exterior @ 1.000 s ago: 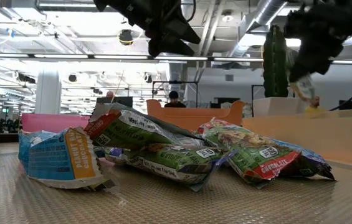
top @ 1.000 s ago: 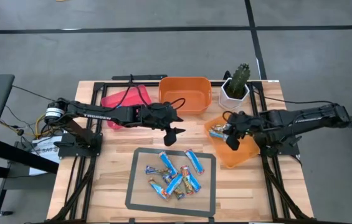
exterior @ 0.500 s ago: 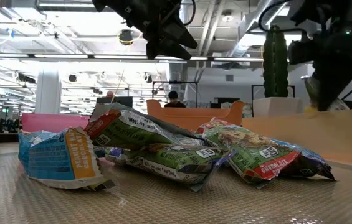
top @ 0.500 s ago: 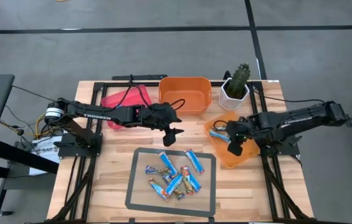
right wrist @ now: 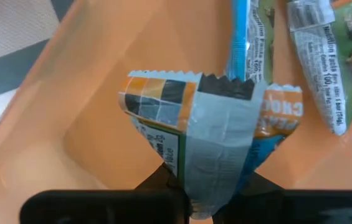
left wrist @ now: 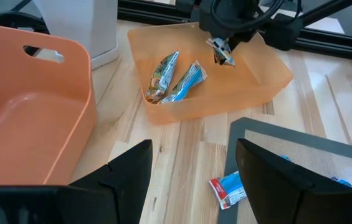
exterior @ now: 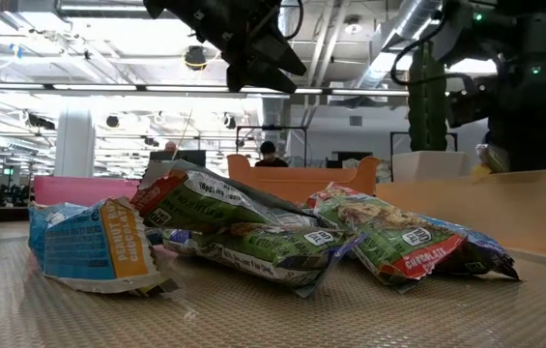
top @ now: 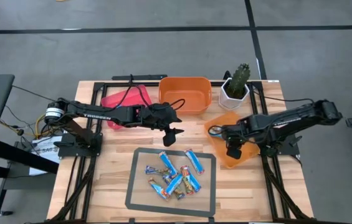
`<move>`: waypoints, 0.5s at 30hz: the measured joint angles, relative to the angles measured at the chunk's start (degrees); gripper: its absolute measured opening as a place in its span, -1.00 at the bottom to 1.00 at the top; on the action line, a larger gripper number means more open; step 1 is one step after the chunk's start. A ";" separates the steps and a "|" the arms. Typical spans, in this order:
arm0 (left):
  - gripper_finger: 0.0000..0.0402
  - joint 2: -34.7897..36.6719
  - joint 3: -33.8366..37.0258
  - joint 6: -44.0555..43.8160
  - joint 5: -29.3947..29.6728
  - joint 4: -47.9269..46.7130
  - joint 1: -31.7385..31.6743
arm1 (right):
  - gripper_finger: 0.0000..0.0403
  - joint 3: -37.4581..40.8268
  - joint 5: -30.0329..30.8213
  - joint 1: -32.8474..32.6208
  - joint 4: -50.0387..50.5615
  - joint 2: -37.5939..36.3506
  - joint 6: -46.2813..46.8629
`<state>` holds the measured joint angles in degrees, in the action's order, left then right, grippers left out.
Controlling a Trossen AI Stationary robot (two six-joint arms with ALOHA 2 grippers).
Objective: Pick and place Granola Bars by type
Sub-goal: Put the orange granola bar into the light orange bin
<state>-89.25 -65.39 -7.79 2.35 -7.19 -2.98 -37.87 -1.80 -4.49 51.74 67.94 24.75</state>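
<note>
Pinching a bar (right wrist: pixel 207 130) over the orange bin (top: pixel 245 157), the right gripper (top: pixel 231 151) joins two sorted; several remain on the mat (top: pixel 139 186); left gripper (top: pixel 171 135) spread.

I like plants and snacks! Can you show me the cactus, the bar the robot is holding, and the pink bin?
cactus (top: pixel 242 74), high view, on its green top.
held granola bar (right wrist: pixel 210 134), right wrist view, on its silver wrapper back.
pink bin (top: pixel 118 99), high view, on its floor.

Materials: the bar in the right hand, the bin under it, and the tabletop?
Bar in the right hand: likely thin plastic or foil film, glossy, serrated seal, creased.
Bin: looks like translucent orange plastic with a smooth finish.
Tabletop: pale wood, plank seams and grain visible.
</note>
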 joint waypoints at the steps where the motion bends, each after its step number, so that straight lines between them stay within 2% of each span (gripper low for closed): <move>1: 0.12 0.00 0.01 0.00 0.00 0.03 0.00 | -0.89 0.00 -0.38 0.00 -0.25 0.30 -0.49; 6: 0.12 0.00 0.01 -0.02 0.00 0.01 0.00 | -0.85 0.00 -4.38 0.00 -3.07 0.77 -2.78; 15: 0.12 0.00 0.00 -0.04 0.00 0.00 0.00 | -0.61 0.00 -4.29 0.00 -4.24 0.74 -2.82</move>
<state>-89.25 -65.39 -7.84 2.35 -7.19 -2.98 -37.87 -6.09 -4.49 47.50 68.68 21.94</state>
